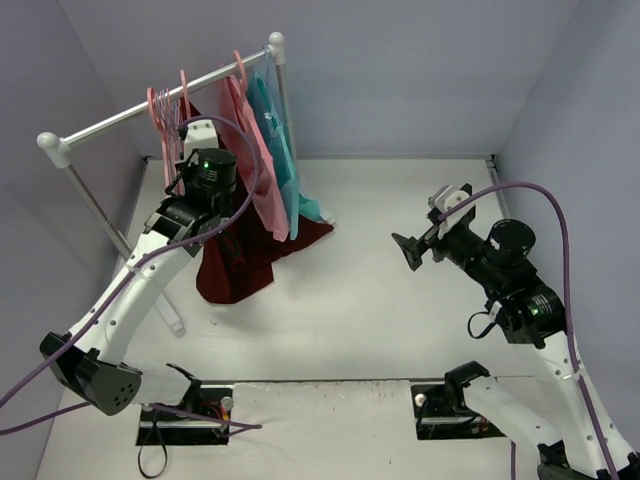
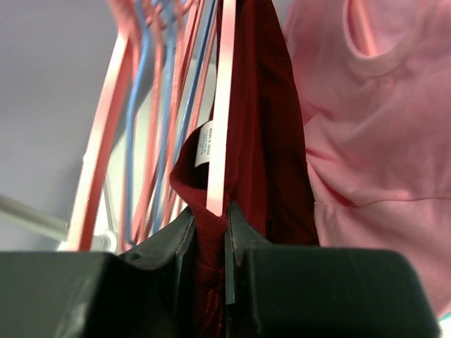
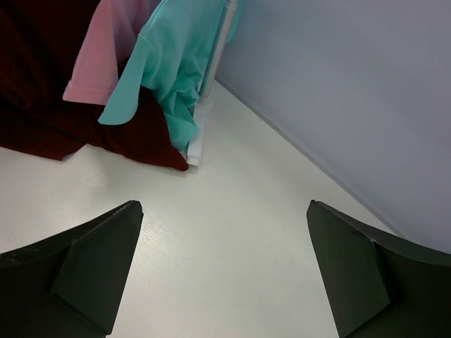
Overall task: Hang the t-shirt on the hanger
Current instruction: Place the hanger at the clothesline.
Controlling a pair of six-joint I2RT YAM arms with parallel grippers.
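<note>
The dark maroon t-shirt (image 1: 240,262) hangs from the rail at the left, and its hem reaches down to the table. In the left wrist view its collar (image 2: 204,232) sits pinched between the jaws of my left gripper (image 2: 210,215). A salmon-pink arm of the hanger (image 2: 222,105) runs down into the same pinch. Seen from above, the left gripper (image 1: 190,150) is raised to just under the rail, among the hangers. My right gripper (image 1: 408,250) hovers over the table to the right of the garments. It is wide open (image 3: 222,211) with nothing between its fingers.
A clothes rack with a silver rail (image 1: 120,122) stands at the back left. A pink garment (image 1: 255,165), a teal garment (image 1: 285,160) and several spare thin hangers (image 1: 158,108) hang on it. The rack's right post (image 3: 222,42) stands close to the back wall.
</note>
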